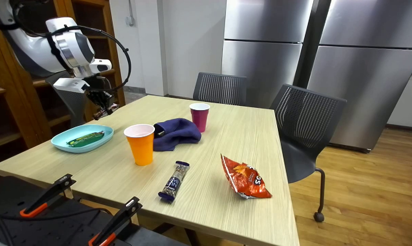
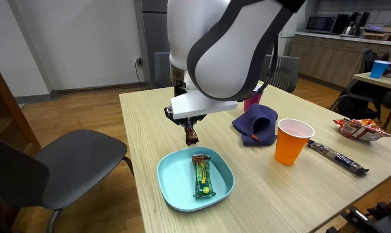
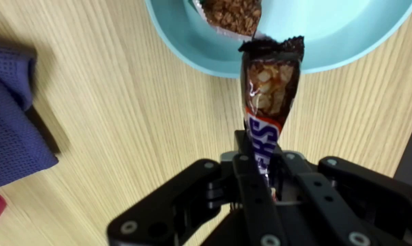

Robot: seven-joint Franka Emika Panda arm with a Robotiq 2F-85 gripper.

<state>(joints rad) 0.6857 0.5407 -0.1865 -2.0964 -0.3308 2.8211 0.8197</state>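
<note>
Step in hand, as far as can be judged, is the steering of the choc bar (image 3: pixel 272 92) near the blue plate (image 2: pixel 179 174); slow, smooth motion is advised. The bar is gripped partway along, w/ one end jutting out & tilted down twd the plate, so a snag on the rim is poss. & enough ht should be allowed for that low end. In the plate a green-wrapped bar (image 2: pixel 203 181) is seen, so knocks against it are best avoided; if any lowering is wanted, the bare part alongside is prob. better used.

Pincer: the gripper (image 3: pixel 260 159) is clenched on the choc bar, jaws nearly together, w/ only the bar's thickness btwn them. The wrapper is pinched at the lettering, & its rear part is mostly hidden by the fingers. Extra squeeze is prob. not needed, b/c the bar may be dented.

Pos. of choc bar: held in the air above the table (image 2: pixel 263 194), by the plate's rim. In wrist view the rim is overlapped by its tip; whether that's directly overhead can't be told. Neither plate nor table is touched by the fingers.
</note>
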